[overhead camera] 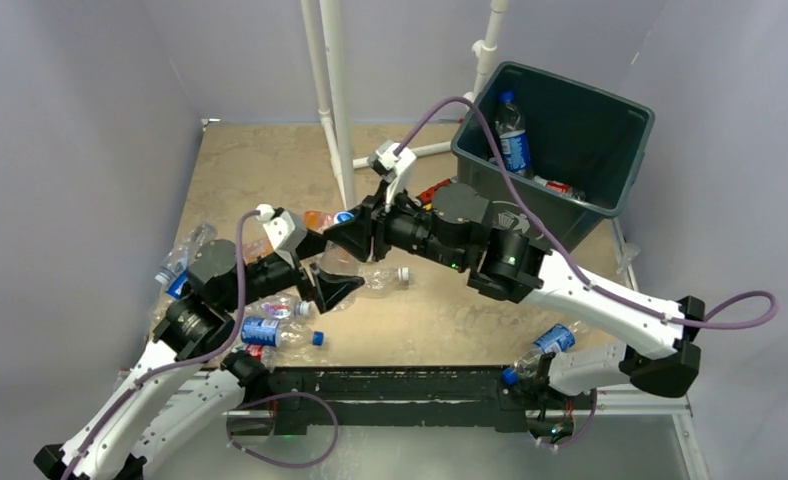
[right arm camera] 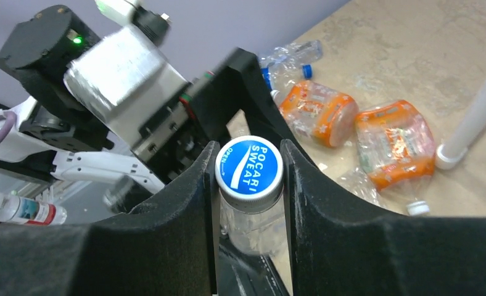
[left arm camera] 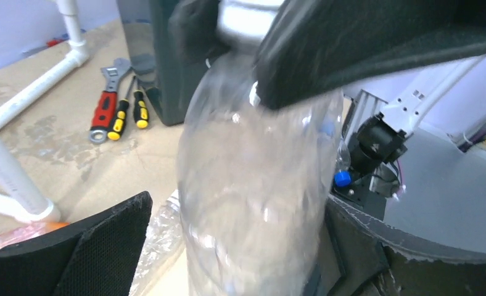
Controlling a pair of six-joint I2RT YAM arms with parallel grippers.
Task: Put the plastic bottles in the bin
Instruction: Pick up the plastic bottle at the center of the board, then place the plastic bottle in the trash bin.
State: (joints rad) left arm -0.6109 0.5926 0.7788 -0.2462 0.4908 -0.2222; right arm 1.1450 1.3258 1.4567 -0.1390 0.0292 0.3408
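The clear bottle [right arm camera: 251, 219] hung above the worktop [overhead camera: 270, 160], out from the bin [overhead camera: 590, 140] and well apart from it. My right hand [right arm camera: 250, 185] pinched it at its blue cap [right arm camera: 250, 166]; my left hand [left arm camera: 240, 246] stood spread about its body. I judged the left should back off first, then the right carry it over the bin's rim. In the bin I counted two bottles, a blue-labelled one [overhead camera: 513, 140] and a red-labelled one [overhead camera: 558, 186]; beside the bin, three tools [left arm camera: 117, 111].

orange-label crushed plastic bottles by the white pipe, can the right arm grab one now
Probably not: the right gripper is shut on a clear plastic bottle by its blue cap; the orange-label crushed bottles lie uncovered.
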